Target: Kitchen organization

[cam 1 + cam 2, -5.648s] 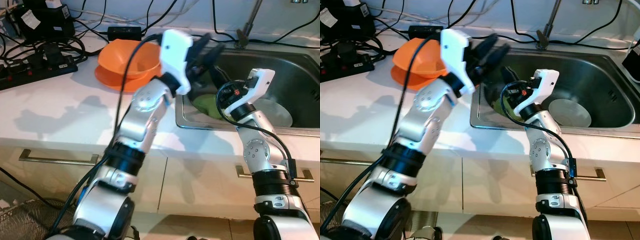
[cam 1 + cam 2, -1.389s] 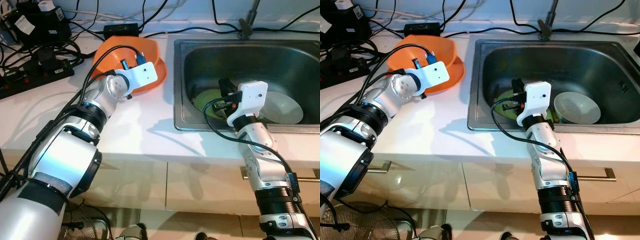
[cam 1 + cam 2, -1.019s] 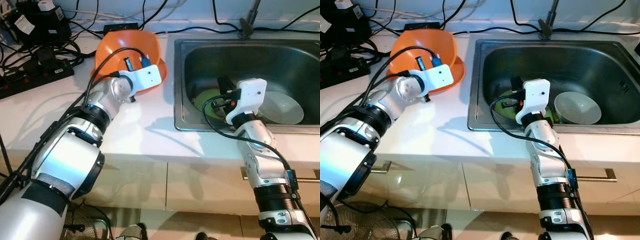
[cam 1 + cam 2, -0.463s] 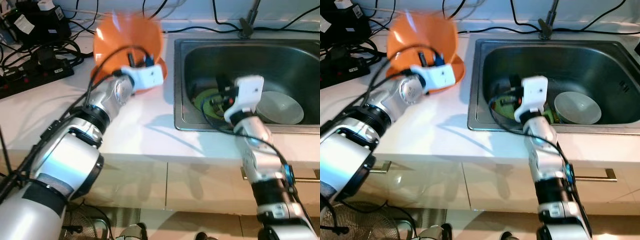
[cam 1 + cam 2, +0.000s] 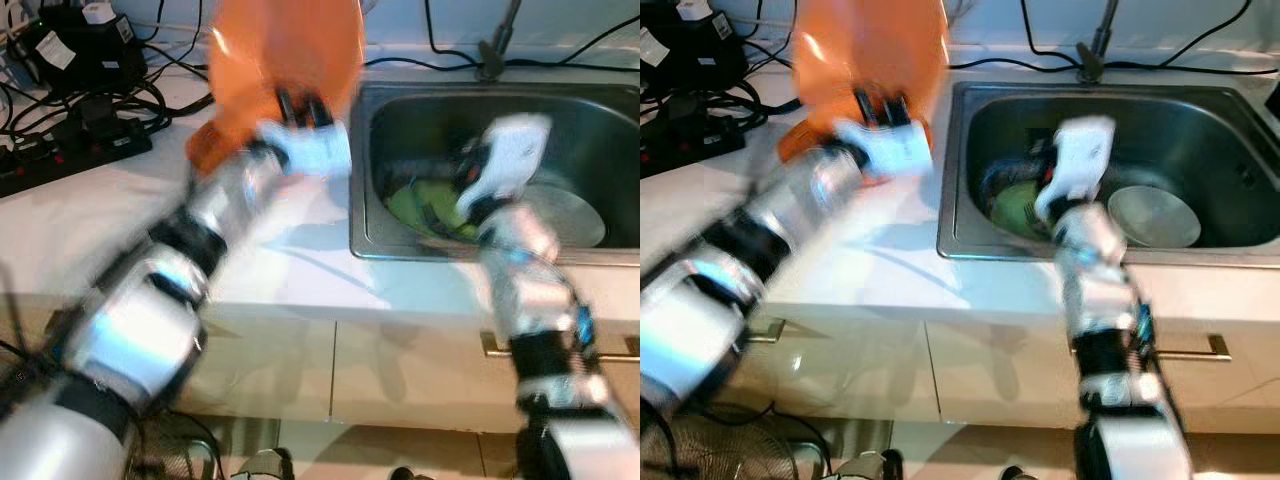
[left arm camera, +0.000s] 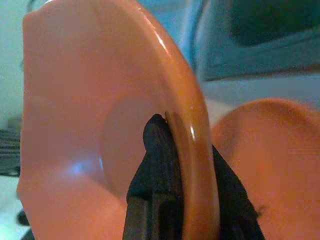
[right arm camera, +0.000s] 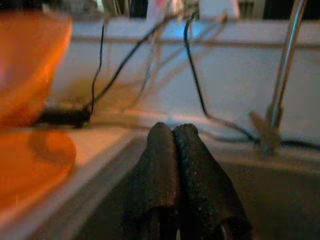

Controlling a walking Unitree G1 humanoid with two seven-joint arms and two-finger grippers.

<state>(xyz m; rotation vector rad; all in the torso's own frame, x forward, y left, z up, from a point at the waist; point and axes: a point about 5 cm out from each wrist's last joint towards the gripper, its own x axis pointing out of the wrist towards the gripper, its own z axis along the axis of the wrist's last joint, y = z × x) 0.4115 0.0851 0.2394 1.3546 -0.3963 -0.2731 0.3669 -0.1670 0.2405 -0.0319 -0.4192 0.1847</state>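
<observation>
The left pincer clamps the rim of the round orange plastic bowl, tilted above the white worktop, probably for clearance, while the right pincer, fingers pressed together and empty, hovers over the steel sink.

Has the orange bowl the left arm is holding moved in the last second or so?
Yes. The orange bowl, gripped at its rim by the left pincer, has risen off the orange plate toward the back wall.
</observation>
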